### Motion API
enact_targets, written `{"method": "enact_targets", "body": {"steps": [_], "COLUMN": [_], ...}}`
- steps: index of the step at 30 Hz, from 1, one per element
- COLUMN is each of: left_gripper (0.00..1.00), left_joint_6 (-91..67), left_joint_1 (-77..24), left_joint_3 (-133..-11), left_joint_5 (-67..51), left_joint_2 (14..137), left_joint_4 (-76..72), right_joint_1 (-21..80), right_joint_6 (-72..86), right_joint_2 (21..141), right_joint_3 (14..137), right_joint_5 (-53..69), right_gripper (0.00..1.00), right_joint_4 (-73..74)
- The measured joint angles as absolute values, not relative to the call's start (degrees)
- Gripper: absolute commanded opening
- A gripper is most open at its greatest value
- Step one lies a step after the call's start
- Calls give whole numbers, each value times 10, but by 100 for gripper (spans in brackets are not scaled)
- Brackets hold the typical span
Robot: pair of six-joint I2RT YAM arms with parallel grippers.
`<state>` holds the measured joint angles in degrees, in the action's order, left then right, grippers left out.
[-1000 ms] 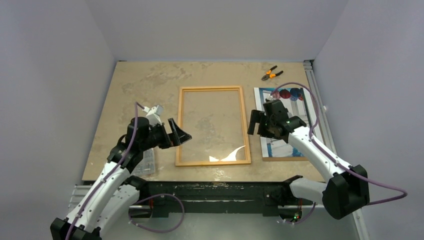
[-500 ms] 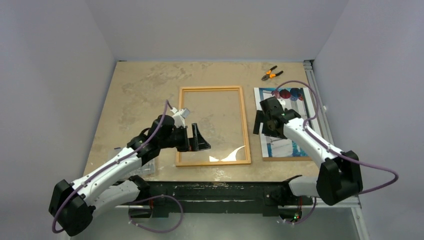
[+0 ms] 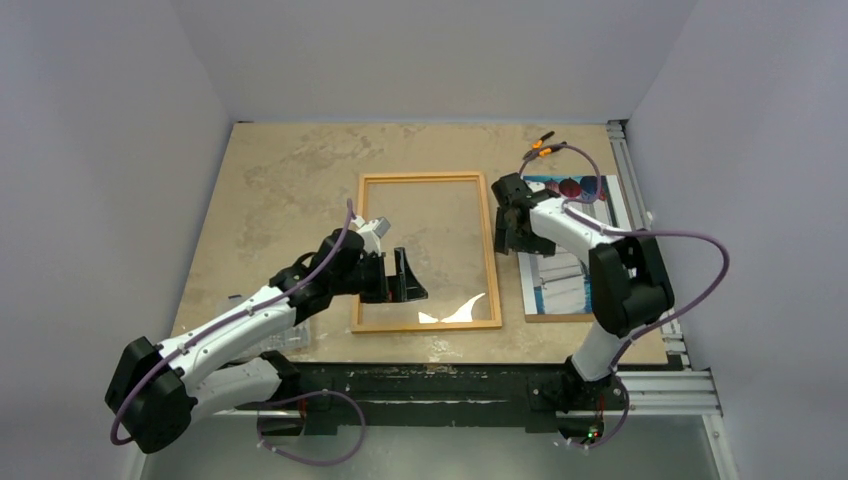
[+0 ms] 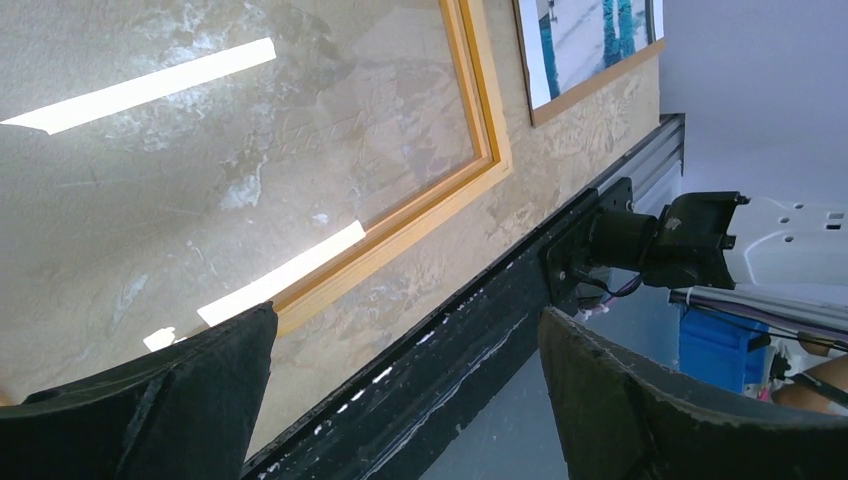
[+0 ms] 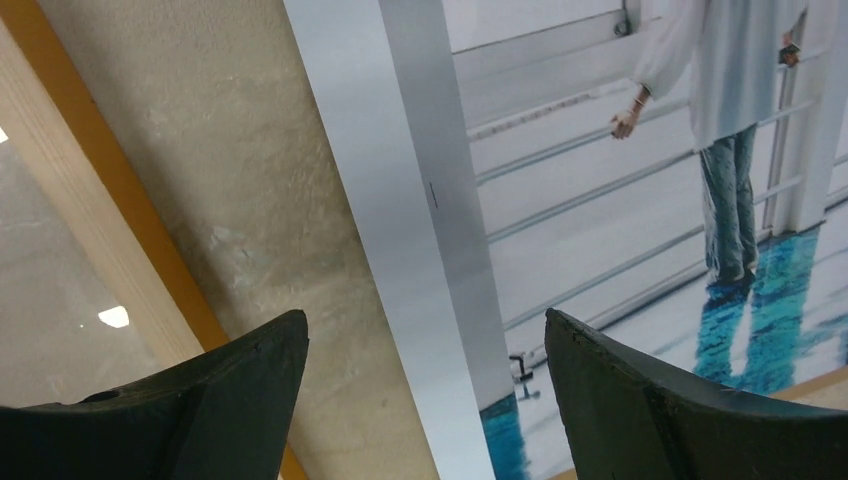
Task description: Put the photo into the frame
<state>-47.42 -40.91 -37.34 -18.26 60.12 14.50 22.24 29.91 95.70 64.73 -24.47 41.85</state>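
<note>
The stone-patterned surface (image 3: 280,190) carries everything. At its middle lies the frame (image 3: 420,177), flat, with its thin orange border around a pane that throws back bright light. I judge it rigid but breakable, so better left lying than lifted.

Just to the frame's right, apart from it by a bare strip of surface, lies the photo (image 3: 555,285), also flat. It seems to rest on a brown board (image 3: 555,318) whose edge shows along its near side. The print looks very thin, light, glossy and limp. It would likely sag if held by one corner, slip under smooth pads, and crease or smudge if pinched hard. Since it lies flush, a finger has little to get under. The pale margin along the long side facing the frame looks the best place to take hold, nudged up or slid first, keeping off the printed figure.

The right end effector (image 5: 425,320) hangs over exactly that margin and the bare strip, jaws spread wide and holding nothing. The left end effector (image 4: 408,315) hovers over the near part of the frame, likewise spread and empty.

Orange-handled pliers (image 3: 545,142) lie at the far edge, well apart.
</note>
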Motion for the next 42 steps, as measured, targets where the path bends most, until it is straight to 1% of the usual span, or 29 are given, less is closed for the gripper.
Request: {"method": "enact_targets", "body": {"steps": [3,5,12,16,18,24,27,34,42], "left_gripper": [99,99,99,99,99,98,98,98,98], "left_joint_6": [-474,-474,-474,-474,-474,-474,-474,-474,-474], "left_joint_1": [-409,-409,-409,-409,-409,-409,-409,-409,-409], "left_joint_3": [-373,-373,-373,-373,-373,-373,-373,-373,-373], "left_joint_5": [-176,-173,-170,-168,-167,-165,-165,-164,-163], "left_joint_2": [603,606,608,607,607,608,608,608,608], "left_joint_4": [145,146,147,147,147,146,146,146,146], "right_joint_1": [225,225,216,193,183,170,161,148,133], "right_joint_6": [297,294,274,265,262,249,241,229,218], "right_joint_2": [1006,1029,1035,1035,1033,1028,1026,1019,1002], "right_joint_3": [662,668,671,665,661,650,645,637,613], "right_joint_5": [-250,-249,-227,-194,-177,-150,-140,-104,-44], "right_gripper": [82,79,63,57,52,32,26,18,15], "right_joint_4": [409,406,374,351,340,314,309,298,264]}}
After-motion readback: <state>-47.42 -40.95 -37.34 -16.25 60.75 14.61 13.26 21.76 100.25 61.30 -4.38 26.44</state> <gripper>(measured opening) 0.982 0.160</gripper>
